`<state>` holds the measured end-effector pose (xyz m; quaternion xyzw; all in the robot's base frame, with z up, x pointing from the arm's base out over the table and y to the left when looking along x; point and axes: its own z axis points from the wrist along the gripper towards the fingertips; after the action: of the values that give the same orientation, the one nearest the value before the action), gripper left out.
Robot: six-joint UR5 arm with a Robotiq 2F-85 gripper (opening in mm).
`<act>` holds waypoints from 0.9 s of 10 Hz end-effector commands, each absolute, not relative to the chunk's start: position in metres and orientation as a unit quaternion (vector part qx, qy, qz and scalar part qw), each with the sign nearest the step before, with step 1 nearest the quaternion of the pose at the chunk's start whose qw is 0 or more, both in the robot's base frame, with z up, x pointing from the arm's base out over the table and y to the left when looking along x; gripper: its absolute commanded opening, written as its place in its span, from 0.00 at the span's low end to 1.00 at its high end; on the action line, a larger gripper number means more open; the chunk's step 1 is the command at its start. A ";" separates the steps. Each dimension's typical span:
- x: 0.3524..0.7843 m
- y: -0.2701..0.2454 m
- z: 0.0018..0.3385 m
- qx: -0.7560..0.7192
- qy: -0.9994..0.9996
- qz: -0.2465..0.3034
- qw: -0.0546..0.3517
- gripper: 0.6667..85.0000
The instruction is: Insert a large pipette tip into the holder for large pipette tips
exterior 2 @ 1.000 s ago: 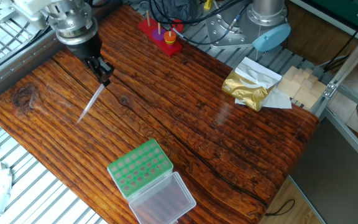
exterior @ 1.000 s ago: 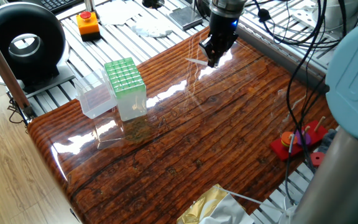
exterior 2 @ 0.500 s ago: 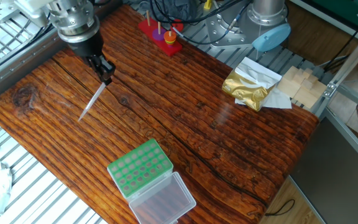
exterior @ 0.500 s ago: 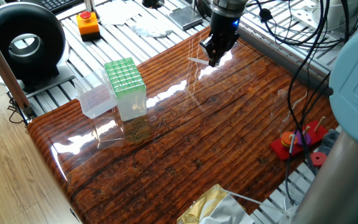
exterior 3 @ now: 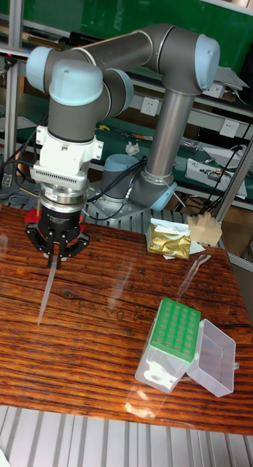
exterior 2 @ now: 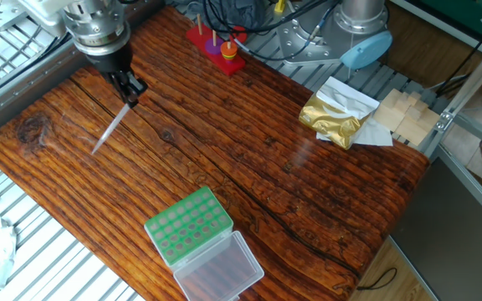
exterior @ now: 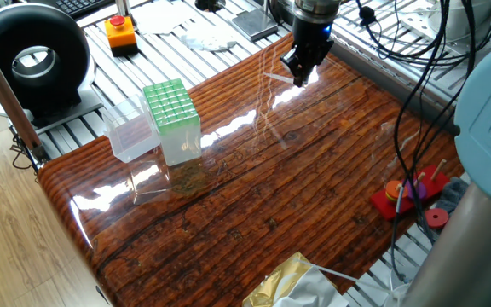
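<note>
The large pipette tip (exterior 2: pixel 110 128) is a slender whitish tube hanging slanted from my gripper (exterior 2: pixel 130 94), its point down and just above the wooden table (exterior 2: pixel 249 167). The gripper is shut on the tip's wide end, near the table's back corner. From the tall fixed view the gripper (exterior 3: pixel 55 260) points straight down and the pipette tip (exterior 3: pixel 47 292) slopes below it. The holder for large pipette tips (exterior 2: pixel 188 224) stands far off by the opposite edge. Its green grid top (exterior: pixel 170 104) is uncovered and its clear lid (exterior 2: pixel 221 269) hangs open beside it.
A red peg toy (exterior 2: pixel 215 42) sits at the table's rim beside the arm's base. A gold foil bag (exterior 2: pixel 333 117) and wooden blocks (exterior 2: pixel 404 113) lie at another corner. An orange button box (exterior: pixel 120 32) and a black round device (exterior: pixel 32 55) stand off the table.
My gripper has shifted a little toward the table's back edge, carrying the pipette tip with it. The holder has not moved.
</note>
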<state>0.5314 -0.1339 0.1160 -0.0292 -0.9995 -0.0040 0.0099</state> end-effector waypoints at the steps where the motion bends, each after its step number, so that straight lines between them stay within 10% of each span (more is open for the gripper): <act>1: 0.529 -0.138 0.117 -0.030 -0.999 0.003 0.014 0.00; 9: 0.538 -0.135 0.117 -0.030 -1.000 -0.003 -0.003 0.00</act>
<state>0.5345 -0.1400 0.1162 -0.0288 -0.9995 0.0079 0.0034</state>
